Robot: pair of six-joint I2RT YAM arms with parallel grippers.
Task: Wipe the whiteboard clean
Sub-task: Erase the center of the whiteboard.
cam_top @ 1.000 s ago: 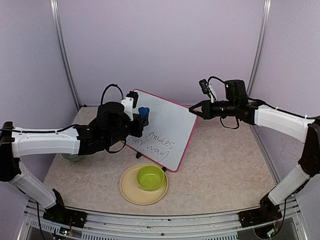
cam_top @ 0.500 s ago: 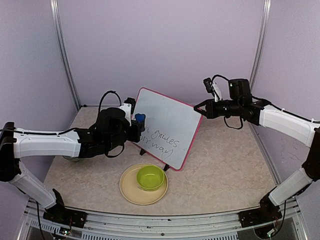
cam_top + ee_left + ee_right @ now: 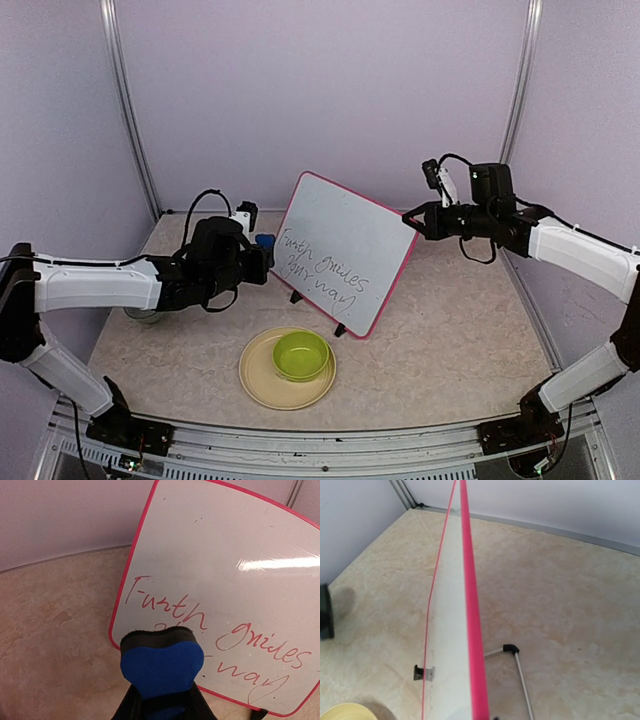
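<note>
Whiteboard [image 3: 345, 255] stands tilted at mid-table, red handwriting across its lower half. Right gripper [image 3: 412, 222] pinched shut on its upper right corner. Left gripper [image 3: 260, 255] closed around blue eraser [image 3: 161, 667], just beside board's left edge. Plate [image 3: 255, 382] with green bowl [image 3: 301, 355] in front.

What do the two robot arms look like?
The left arm and right arm match: long white shells between bulky black joints. The left gripper and right gripper are black, with two fingers. A thin black cable loops above each wrist.
</note>
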